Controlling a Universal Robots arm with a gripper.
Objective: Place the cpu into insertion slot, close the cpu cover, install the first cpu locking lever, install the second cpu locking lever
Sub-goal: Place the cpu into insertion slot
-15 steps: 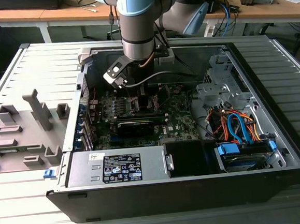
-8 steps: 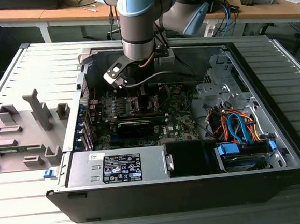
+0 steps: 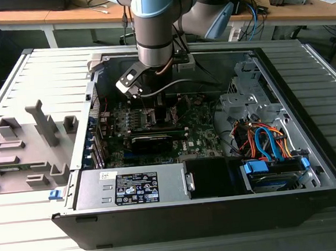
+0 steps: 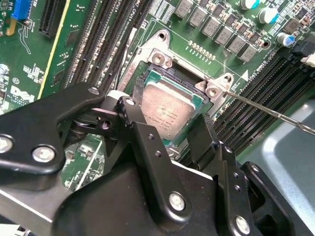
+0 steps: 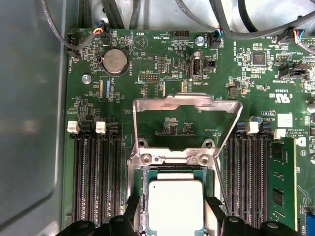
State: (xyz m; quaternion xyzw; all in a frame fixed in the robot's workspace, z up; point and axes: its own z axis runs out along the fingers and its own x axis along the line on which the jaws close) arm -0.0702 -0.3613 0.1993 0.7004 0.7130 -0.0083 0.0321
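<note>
Cpu (image 5: 175,206), silvery top upward, lies within the square of the insertion slot (image 5: 134,177), directly under the gripper (image 5: 172,211). In both wrist views the black fingers (image 4: 142,137) sit on two opposite sides of the cpu (image 4: 167,110), spaced apart above the surface, so the gripper (image 4: 165,115) is open and not holding the chip. Just beyond the fingertips, the silver hinge bar with its two screws crosses the slot's far edge. Past that bar the cpu cover (image 5: 182,102) stands raised off the socket, and green circuit board (image 5: 162,54) shows through its central window. A thin lever rod (image 4: 270,113) slants away from one hinge corner, unlatched. Rows of long black memory slots (image 5: 93,182) flank the socket on either side of the gripper. Farther out on the board sits a round coin battery (image 5: 114,61). In the exterior view the arm (image 3: 154,27) reaches down into the open computer case (image 3: 192,216), with the power supply (image 3: 132,186) along the case's near wall.
</note>
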